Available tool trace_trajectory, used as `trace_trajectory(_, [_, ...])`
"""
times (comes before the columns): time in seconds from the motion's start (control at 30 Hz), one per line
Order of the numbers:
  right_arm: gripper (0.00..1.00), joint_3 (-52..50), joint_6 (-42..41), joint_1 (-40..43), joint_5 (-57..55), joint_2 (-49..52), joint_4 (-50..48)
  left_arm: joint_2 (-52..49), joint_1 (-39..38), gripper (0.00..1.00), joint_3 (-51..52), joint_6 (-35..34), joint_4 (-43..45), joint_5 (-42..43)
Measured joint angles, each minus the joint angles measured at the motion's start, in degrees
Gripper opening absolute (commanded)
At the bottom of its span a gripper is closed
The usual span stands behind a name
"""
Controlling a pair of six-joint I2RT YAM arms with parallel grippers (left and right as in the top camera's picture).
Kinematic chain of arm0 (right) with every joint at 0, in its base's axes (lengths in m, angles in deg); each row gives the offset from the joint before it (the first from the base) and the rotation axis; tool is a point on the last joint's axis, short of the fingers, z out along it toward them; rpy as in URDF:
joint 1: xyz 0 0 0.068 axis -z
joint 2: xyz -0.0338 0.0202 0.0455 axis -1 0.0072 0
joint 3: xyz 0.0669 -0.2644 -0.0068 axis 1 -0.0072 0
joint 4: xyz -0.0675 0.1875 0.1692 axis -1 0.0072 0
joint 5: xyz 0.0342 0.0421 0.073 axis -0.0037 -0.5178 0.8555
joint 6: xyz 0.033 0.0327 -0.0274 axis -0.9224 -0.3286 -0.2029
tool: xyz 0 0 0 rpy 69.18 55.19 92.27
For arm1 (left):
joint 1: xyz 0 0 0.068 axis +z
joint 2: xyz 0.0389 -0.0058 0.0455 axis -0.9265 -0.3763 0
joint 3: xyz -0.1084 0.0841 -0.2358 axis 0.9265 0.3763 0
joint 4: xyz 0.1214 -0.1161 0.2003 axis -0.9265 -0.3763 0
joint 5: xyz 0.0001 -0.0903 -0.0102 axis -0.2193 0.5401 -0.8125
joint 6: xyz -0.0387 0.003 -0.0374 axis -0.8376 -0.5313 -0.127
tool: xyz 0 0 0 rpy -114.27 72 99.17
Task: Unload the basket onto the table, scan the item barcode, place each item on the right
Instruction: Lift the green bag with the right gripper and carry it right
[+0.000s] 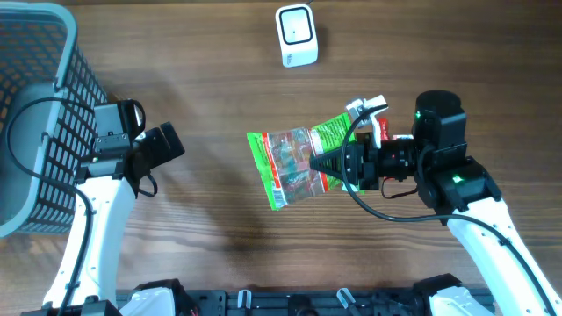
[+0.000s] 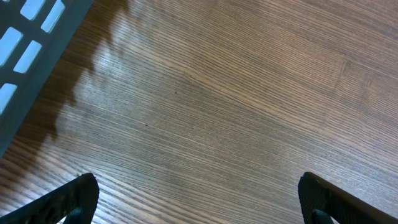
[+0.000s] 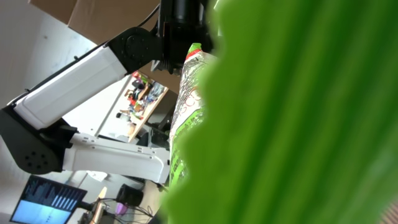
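A green and red snack bag (image 1: 294, 163) hangs above the middle of the table, with my right gripper (image 1: 318, 164) shut on its right half. Its green film (image 3: 298, 124) fills most of the right wrist view and hides the fingers there. The white barcode scanner (image 1: 296, 35) sits at the far edge of the table, well beyond the bag. A barcode shows on the bag from above. My left gripper (image 1: 171, 143) is open over bare wood at the left, next to the basket, with nothing between its fingertips (image 2: 74, 196).
A grey plastic basket (image 1: 35, 105) stands at the far left, and its rim (image 2: 31, 56) shows in the left wrist view. Dark wood table (image 1: 211, 70) lies between the two arms.
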State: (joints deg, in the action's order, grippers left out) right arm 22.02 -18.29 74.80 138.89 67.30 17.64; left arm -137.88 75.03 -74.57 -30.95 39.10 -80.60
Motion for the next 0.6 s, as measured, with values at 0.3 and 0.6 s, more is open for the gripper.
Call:
trace_trajectory(0.3, [0.04, 0.0, -0.92, 0.0, -0.66, 0.0, 0.39, 0.0, 0.0, 1.0, 0.0, 0.81, 0.0, 0.0])
trace_trajectory(0.6, [0.04, 0.15, -6.34, 0.0, -4.55, 0.0, 1.09, 0.0, 0.0, 1.0, 0.0, 0.85, 0.0, 0.0])
